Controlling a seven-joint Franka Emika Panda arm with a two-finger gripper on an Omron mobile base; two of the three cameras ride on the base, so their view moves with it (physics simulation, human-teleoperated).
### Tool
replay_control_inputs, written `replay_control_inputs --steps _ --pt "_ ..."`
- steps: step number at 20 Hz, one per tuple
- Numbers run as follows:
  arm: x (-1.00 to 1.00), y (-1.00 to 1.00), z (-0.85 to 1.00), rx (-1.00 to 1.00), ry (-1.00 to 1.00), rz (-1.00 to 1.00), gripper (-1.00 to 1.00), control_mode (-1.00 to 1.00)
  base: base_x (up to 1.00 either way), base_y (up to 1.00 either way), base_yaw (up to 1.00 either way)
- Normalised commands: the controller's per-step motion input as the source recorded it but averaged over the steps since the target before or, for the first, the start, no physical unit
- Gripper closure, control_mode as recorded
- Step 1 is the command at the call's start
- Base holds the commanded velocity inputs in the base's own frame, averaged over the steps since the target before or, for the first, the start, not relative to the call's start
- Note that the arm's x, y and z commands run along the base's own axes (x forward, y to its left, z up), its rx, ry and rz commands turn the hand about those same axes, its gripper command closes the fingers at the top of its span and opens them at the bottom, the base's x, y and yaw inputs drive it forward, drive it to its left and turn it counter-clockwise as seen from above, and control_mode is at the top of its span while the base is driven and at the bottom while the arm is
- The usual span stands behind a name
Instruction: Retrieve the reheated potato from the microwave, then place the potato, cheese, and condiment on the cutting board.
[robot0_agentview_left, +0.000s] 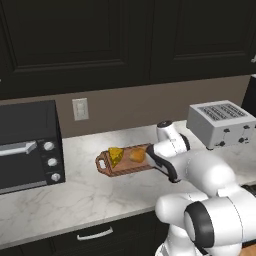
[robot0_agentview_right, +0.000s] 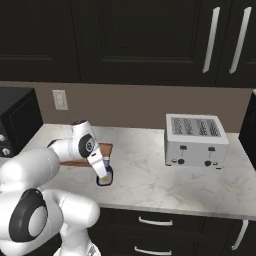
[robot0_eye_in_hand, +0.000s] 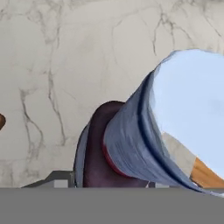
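Observation:
The reddish-brown cutting board (robot0_agentview_left: 127, 168) lies on the marble counter. The yellow cheese (robot0_agentview_left: 116, 156) wedge and the orange-brown potato (robot0_agentview_left: 137, 155) both rest on it. To the board's right, my gripper (robot0_agentview_right: 104, 175) points down at the counter with its jaws closed around the condiment (robot0_agentview_right: 105, 179). In the hand view the condiment (robot0_eye_in_hand: 131, 148) is very close and tilted, showing a pale cap, light label and dark body. A corner of the cutting board (robot0_agentview_right: 105, 148) shows behind my wrist. The microwave is out of view.
A black toaster oven (robot0_agentview_left: 27, 147) with knobs stands at the counter's left end, and a silver toaster (robot0_agentview_right: 196, 140) stands at the right. Dark cabinets hang above. The counter's front edge (robot0_agentview_right: 165, 210) runs just in front of the gripper.

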Motion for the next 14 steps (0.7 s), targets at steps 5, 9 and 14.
replay_control_inputs --steps 5,9,14 --pt "-0.02 -0.21 0.0 -0.02 0.0 0.0 1.0 -1.0 0.0 0.0 0.0" --pt "-0.21 0.0 0.18 0.0 -0.06 0.02 1.0 -1.0 0.0 0.0 0.0" --pt "-0.18 0.16 0.43 0.0 -0.16 0.15 1.0 -1.0 0.0 0.0 0.0"
